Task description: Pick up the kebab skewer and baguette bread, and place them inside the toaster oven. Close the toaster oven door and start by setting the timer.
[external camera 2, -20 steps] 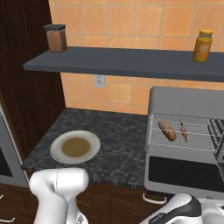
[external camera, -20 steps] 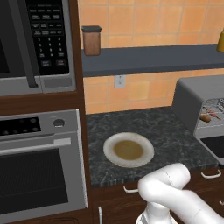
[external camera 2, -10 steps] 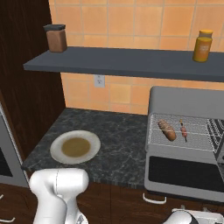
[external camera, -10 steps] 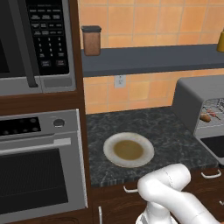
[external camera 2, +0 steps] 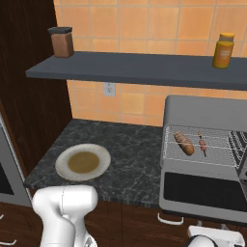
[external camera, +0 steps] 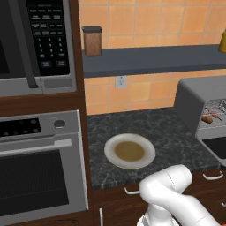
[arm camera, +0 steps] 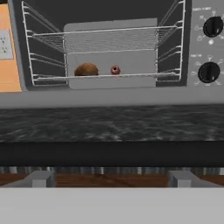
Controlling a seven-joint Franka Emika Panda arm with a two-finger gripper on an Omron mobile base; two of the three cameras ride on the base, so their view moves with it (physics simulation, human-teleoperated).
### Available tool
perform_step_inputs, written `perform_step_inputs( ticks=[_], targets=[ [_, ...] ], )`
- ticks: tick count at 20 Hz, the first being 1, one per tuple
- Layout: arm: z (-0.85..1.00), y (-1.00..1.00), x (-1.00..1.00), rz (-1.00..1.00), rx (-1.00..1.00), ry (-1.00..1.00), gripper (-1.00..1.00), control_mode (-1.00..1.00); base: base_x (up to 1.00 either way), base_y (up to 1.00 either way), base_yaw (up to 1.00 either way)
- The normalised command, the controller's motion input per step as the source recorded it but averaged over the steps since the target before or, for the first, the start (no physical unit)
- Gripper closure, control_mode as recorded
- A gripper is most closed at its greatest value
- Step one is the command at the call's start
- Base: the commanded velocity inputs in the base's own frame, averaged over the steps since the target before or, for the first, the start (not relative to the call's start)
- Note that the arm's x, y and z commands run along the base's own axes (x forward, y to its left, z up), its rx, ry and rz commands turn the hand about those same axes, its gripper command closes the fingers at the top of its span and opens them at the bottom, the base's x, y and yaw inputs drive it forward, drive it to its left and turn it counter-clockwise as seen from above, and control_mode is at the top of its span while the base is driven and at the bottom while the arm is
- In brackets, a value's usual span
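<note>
Well left of the toaster oven [external camera 2: 202,113], on the dark counter: a round plate [external camera 2: 82,162], bare of food, so nothing left there to fetch. Judged from that, both pick-and-place steps look finished.

Inside the toaster oven, on the wire rack [external camera 2: 217,144]: the baguette bread [external camera 2: 184,143] towards the left half, lying lengthwise front to back. Just beside it and to its right, apart rather than touching, the kebab skewer [external camera 2: 202,143], parallel to the loaf. Laid side by side and end-on like this, probably so that both sit fully within the cavity and clear the door's swing. From the hand view, only the near ends in sight: a brown rounded end [arm camera: 86,69] and a small reddish end [arm camera: 115,70].

In front of the cavity: the toaster oven door [arm camera: 112,124] dropped open, dark glass facing up, light grey bar handle [arm camera: 112,153] along its near edge. Not yet shut, so closing seems the step in hand.

Low, in front of and below that door edge: the gripper [external camera 2: 214,238], looking straight into the oven, likely set there to get under the handle and lift. The jaws stand wide open; nothing seen held.

On the oven's right side panel: two black knobs [arm camera: 213,27], [arm camera: 208,72], untouched, one of them presumably the timer for afterwards.
</note>
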Motion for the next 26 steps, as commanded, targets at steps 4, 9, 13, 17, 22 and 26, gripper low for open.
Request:
perform_step_inputs(
  ticks=[4, 9, 13, 17, 22, 26],
  targets=[
    [0.06, 0.00, 0.00, 0.00, 0.04, -0.20, -1.00, -1.00, 0.00, 0.00, 0.00],
    [0.37, 0.00, 0.00, 0.00, 0.04, -0.26, -1.00, -1.00, 0.00, 0.00, 0.00],
    [0.38, 0.00, 0.00, 0.00, 0.03, -0.24, -1.00, -1.00, 0.00, 0.00, 0.00],
    [0.39, 0.00, 0.14, 0.00, 0.04, -0.22, -1.00, -1.00, 0.00, 0.00, 0.00],
    [0.36, 0.00, 0.30, 0.00, 0.02, -0.19, -1.00, -1.00, 0.00, 0.00, 0.00],
    [0.41, 0.01, 0.40, 0.00, 0.02, -0.19, -1.00, -1.00, 0.00, 0.00, 0.00]
  ],
)
